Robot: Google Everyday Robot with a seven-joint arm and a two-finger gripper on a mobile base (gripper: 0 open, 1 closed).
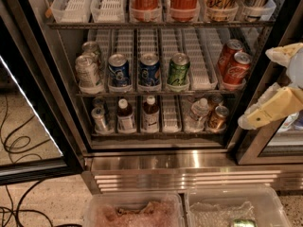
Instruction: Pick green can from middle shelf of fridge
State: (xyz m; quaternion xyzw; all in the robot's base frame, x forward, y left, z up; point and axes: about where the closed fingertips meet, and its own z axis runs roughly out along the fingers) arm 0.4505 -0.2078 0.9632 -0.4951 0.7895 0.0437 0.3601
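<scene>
The green can (178, 70) stands upright at the front of the middle shelf (203, 82) of the fridge (142, 162), in the fourth lane from the left, right of two blue cans (149, 70). Silver cans (88, 70) stand at the left end and red cola cans (234, 65) at the right end. My gripper (255, 89), with cream fingers (272, 109), hangs outside the fridge at the right, in front of the door frame. It is open and empty, well right of the green can and slightly lower.
The top shelf (156, 22) holds tall red cans, and the bottom shelf (156, 134) holds small bottles and cans. The open door (38, 126) stands at the left. Cables (19, 145) lie on the floor. Two clear plastic bins (184, 212) sit below the fridge base.
</scene>
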